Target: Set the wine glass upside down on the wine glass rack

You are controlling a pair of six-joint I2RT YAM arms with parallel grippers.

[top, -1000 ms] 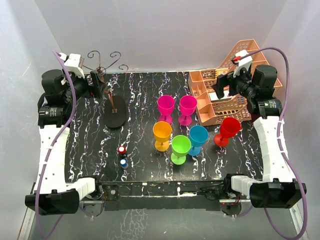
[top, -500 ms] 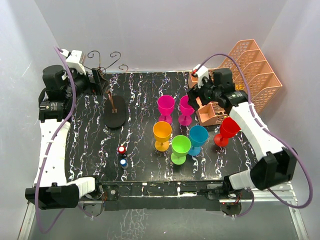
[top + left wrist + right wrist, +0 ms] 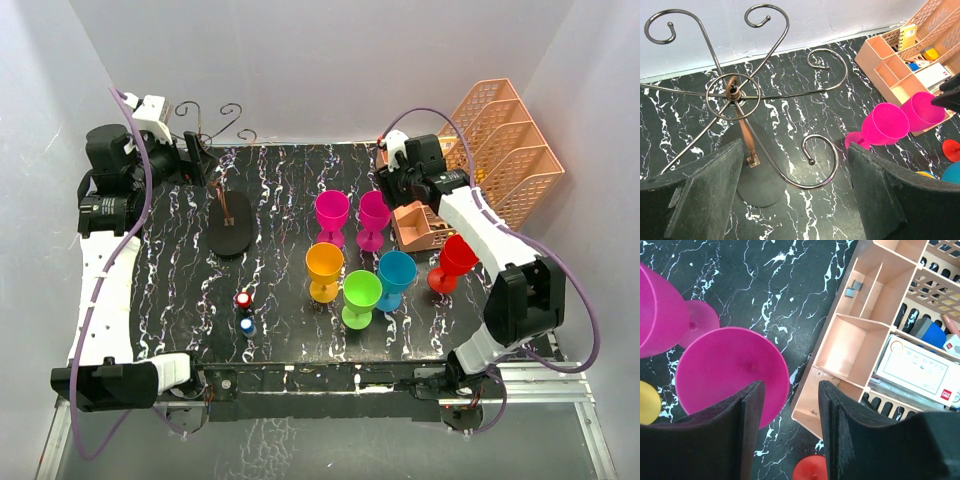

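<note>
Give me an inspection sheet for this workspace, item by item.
Surface: black marbled table, no spill seen.
Job's things: wine glass rack upright far left, bare; six coloured wine glasses upright mid-table.
Clutter: peach basket rack far right; small red and blue items near front.
Grippers: left gripper open before the rack; right gripper half open, closing at the rim of a magenta glass.
Cables: purple cable on each arm, clear of glasses.
Surroundings: pale walls.
</note>
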